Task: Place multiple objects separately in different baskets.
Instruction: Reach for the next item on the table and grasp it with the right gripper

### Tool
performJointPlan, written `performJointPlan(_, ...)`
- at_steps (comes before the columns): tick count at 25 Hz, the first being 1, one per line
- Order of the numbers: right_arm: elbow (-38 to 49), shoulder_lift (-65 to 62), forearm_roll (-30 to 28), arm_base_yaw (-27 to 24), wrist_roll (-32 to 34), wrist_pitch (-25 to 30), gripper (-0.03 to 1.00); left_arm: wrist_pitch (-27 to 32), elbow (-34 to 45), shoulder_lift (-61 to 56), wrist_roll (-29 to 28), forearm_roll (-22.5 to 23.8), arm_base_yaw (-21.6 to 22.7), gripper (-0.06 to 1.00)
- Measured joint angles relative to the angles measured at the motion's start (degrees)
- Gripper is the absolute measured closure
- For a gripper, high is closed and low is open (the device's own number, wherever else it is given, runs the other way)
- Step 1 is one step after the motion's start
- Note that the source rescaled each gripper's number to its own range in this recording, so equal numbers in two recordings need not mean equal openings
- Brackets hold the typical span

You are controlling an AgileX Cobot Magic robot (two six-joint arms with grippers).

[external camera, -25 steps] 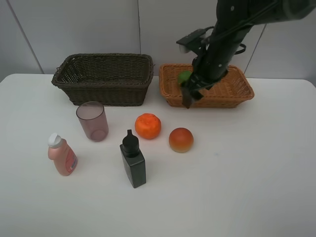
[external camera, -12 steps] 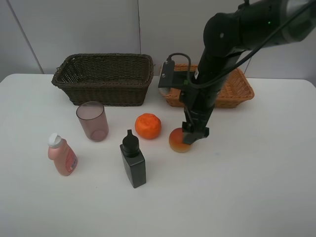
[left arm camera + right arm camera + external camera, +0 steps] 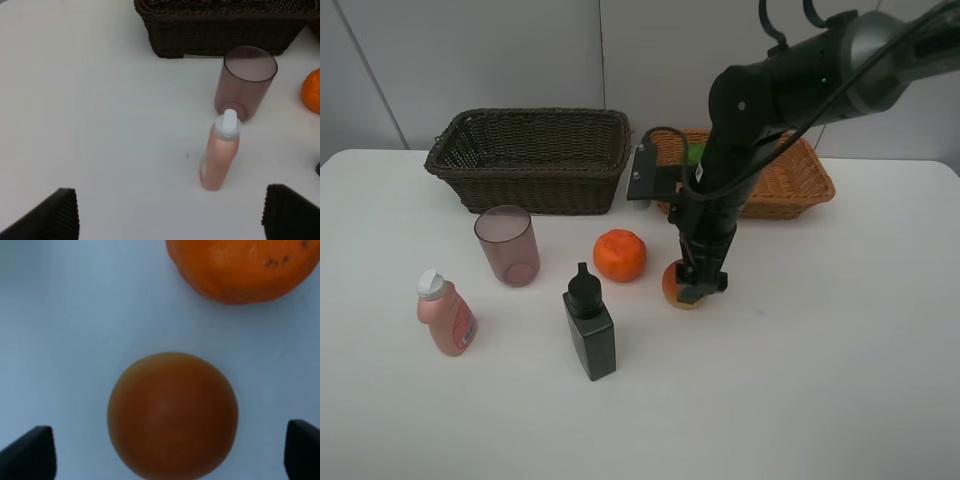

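My right gripper (image 3: 701, 284) has come down over the red-orange peach-like fruit (image 3: 677, 286), which rests on the table. In the right wrist view the fruit (image 3: 172, 415) lies between the open fingertips (image 3: 30, 454) without touching them, with the tangerine (image 3: 240, 267) just beyond. The green fruit (image 3: 695, 152) lies in the light tan basket (image 3: 798, 185). My left gripper (image 3: 170, 220) is open above the table, short of the pink bottle (image 3: 220, 155) and the mauve cup (image 3: 247, 80). The tangerine (image 3: 620, 255), black bottle (image 3: 589, 325), cup (image 3: 507, 245) and pink bottle (image 3: 445, 315) stand on the table.
The dark brown basket (image 3: 530, 160) stands at the back left, beside the tan one, and appears empty. A white wall rises directly behind both baskets. The table top is white.
My right arm swung away from the tan basket, leaving the green fruit inside, and dropped down over the peach-like fruit. Its jaws spread a little wider. The left gripper stayed still.
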Motion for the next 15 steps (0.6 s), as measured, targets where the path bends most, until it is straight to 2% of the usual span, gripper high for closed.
performJointPlan(15, 0.0, 6.2, -0.2, 0.0, 0.0, -2.4, -0.01, 0.0, 0.0, 0.0, 0.0, 0.0, 0.0, -0.02)
